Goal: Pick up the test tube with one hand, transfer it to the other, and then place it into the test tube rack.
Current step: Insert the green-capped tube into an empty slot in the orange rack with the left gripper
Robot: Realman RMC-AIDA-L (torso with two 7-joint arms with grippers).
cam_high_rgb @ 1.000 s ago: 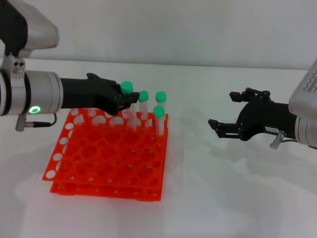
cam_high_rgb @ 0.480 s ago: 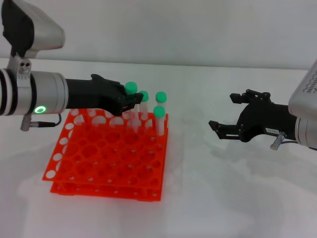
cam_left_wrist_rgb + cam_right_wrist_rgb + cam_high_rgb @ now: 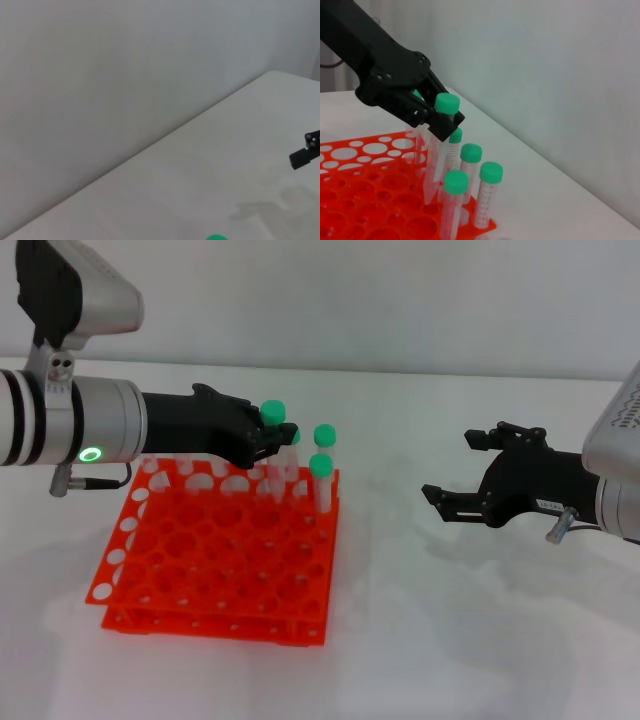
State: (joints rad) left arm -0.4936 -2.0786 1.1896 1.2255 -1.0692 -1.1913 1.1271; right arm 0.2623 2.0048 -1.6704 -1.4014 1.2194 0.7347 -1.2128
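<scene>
My left gripper (image 3: 266, 443), black on a silver wrist with a green ring, is shut on a test tube (image 3: 272, 412) just below its green cap. It holds the tube tilted over the back right part of the orange-red test tube rack (image 3: 200, 570). In the right wrist view the held tube (image 3: 436, 155) slants down from the gripper (image 3: 432, 117), its tip close to the rack's (image 3: 365, 205) top holes. Several more green-capped tubes (image 3: 322, 480) stand in the rack's back right corner. My right gripper (image 3: 450, 466) is open and empty, hovering to the right of the rack.
The white table (image 3: 470, 630) runs to a pale wall behind. The left wrist view shows only wall, table, the edge of a green cap (image 3: 216, 237) and a fingertip (image 3: 305, 154) of the right gripper farther off.
My left arm has moved a little to the right with the tube in it. The right arm has not moved.
</scene>
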